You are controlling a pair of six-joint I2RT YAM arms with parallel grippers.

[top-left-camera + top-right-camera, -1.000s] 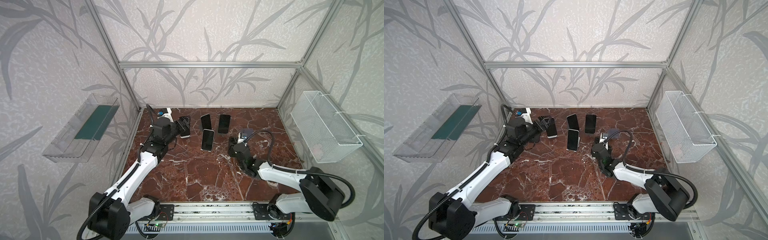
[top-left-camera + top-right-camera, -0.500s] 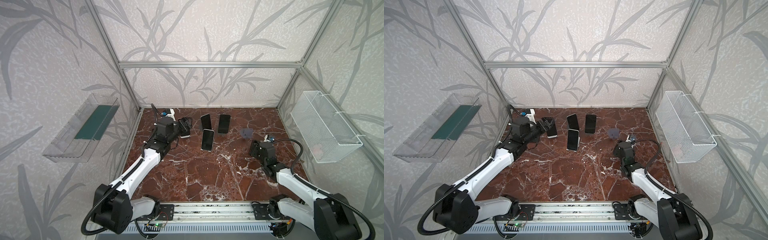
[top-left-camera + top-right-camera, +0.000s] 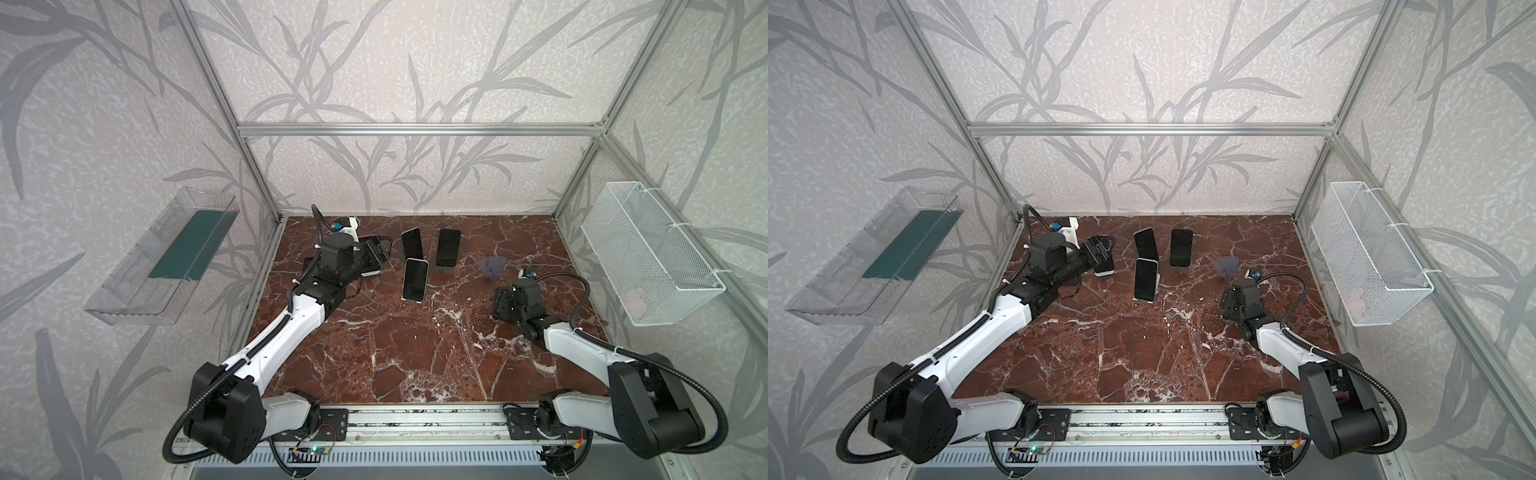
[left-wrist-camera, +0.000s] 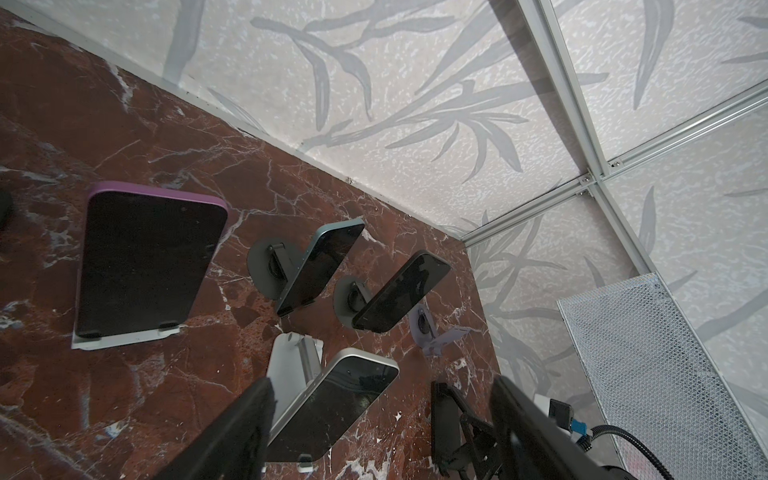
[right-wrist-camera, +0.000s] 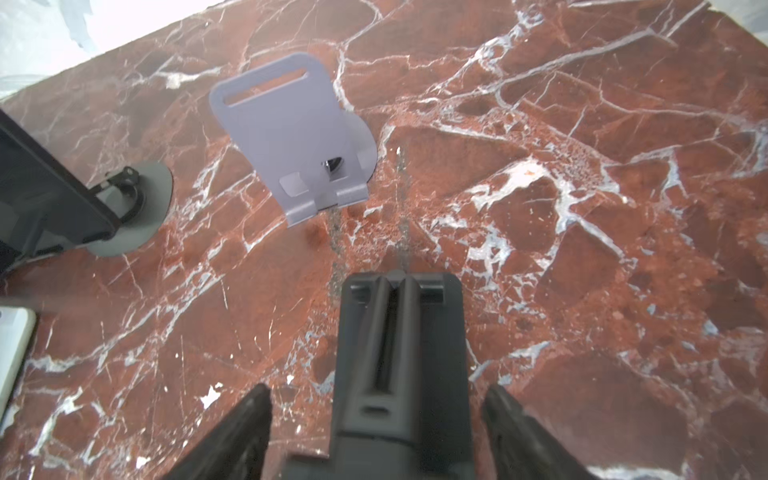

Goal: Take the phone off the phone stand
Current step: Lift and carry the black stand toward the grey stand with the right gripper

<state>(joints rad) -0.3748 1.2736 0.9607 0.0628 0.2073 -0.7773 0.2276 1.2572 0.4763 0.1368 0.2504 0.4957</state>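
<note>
On a red-brown marble tabletop (image 3: 415,353), the left arm (image 3: 291,328) and the right arm (image 3: 582,345) reach in from the near edge. Four phones lean on small stands toward the back. A purple-cased phone (image 4: 145,262) sits on a white stand (image 4: 124,338) at the back left. A teal phone (image 4: 320,266), a black phone (image 4: 403,291) and a silver phone (image 4: 332,411) stand nearer the middle. To their right, a lilac stand (image 5: 291,137) is empty.

Near it, toward the front edge, a dark slab (image 5: 399,353) with a groove down its middle sits between the right fingers (image 5: 243,432). It looks more like another stand than a phone.

A phone like these is likely stiff, dense for its size, smooth and glass-fronted, so it could slip, or crack if dropped. The safest hold looks to be across the two long edges, above the stand's lip. Lifting up and away should keep the light stand from tipping.

The right fingers are spread wide, with a clear gap on each side of the slab, so they grip nothing. The left fingers (image 4: 232,432) hover near the purple-cased phone, parted and empty, touching no phone.
</note>
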